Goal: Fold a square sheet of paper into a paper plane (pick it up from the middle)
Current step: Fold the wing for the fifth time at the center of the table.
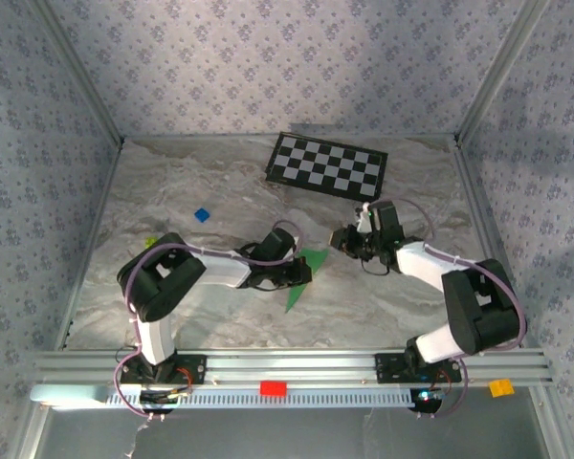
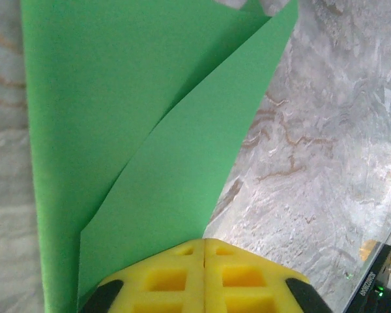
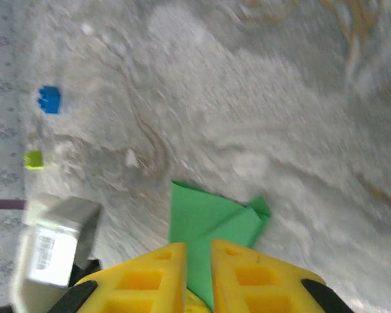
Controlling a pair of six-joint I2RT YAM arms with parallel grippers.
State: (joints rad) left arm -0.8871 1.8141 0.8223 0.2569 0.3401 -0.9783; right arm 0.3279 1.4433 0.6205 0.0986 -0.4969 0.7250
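Note:
The square sheet of paper lies mid-table, bright green and folded to a pointed shape with its tip toward the near edge. In the left wrist view the paper spreads flat ahead, one flap lying over another. My left gripper is shut, its yellow tips resting at the paper's near right edge. My right gripper is just right of the paper, jaws a little apart. Through the gap between them the folded paper shows on the table. That view is blurred.
A black-and-white checkerboard lies at the back. A tiny blue block and a yellow-green block sit behind the left arm. Patterned walls close in three sides. A red block and an orange one sit on the front rail.

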